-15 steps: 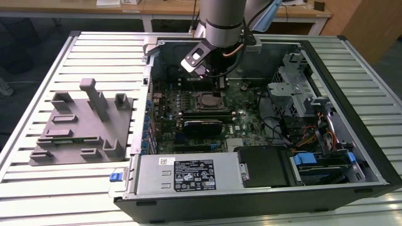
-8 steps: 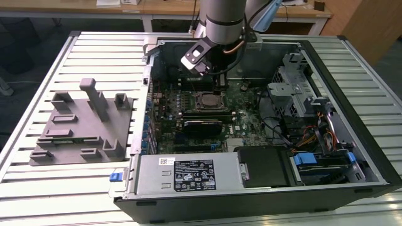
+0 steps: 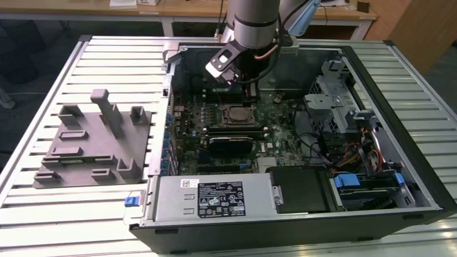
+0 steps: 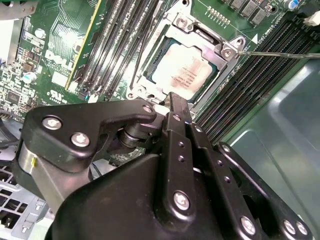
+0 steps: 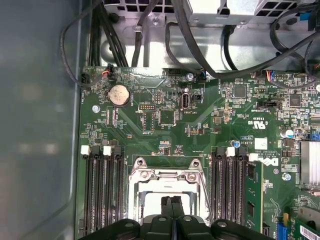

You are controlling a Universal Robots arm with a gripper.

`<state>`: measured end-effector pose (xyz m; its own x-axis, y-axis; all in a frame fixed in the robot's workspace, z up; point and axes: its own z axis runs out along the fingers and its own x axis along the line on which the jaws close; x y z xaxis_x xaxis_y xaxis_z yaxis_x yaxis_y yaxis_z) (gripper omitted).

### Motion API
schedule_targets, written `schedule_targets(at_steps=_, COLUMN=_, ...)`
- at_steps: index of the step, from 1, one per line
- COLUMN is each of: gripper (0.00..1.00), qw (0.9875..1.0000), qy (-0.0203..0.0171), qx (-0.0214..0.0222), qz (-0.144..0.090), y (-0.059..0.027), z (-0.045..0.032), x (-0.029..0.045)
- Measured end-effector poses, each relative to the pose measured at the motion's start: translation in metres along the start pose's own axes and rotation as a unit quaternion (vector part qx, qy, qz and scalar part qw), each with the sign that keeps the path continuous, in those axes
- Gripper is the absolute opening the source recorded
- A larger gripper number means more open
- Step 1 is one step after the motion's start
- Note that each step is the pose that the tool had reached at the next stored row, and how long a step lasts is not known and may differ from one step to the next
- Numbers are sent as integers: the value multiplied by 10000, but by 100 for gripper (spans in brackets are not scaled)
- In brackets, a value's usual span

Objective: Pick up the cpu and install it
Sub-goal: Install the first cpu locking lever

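jaws: together, nothing clamped | cpu [image 4: 184, 74]: seated in socket [image 4: 226, 51], just beyond the jaws | risk: chip could be skewed or pins bent if pressed off-centre; lever [image 4: 280, 54] judged unlatched, so chip not held down

— What does it all stand on?
— A pale table [image 3: 43, 225] of long metal slats, evenly lit, with a soft sheen.
— And behind it?
— A wooden desk [image 3: 192, 9] on white legs [image 3: 166, 25], along the far side.
— The floor?
— The floor [image 3: 36, 53] is dark, seen at the exterior view's left. At the exterior view's right stands a brown wooden panel [image 3: 421, 29].
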<state>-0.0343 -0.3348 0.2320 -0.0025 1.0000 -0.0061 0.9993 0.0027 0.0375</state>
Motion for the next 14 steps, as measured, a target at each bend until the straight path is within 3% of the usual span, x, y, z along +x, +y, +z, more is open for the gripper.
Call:
schedule_targets(at_steps=11, gripper=11, qw=10000, qy=-1, qx=-1, qz=-12, y=2, z=-29, x=0)
schedule_targets(at_steps=14, gripper=11, qw=9995, qy=9, qx=-2, qz=-304, y=2, z=-29, x=0)
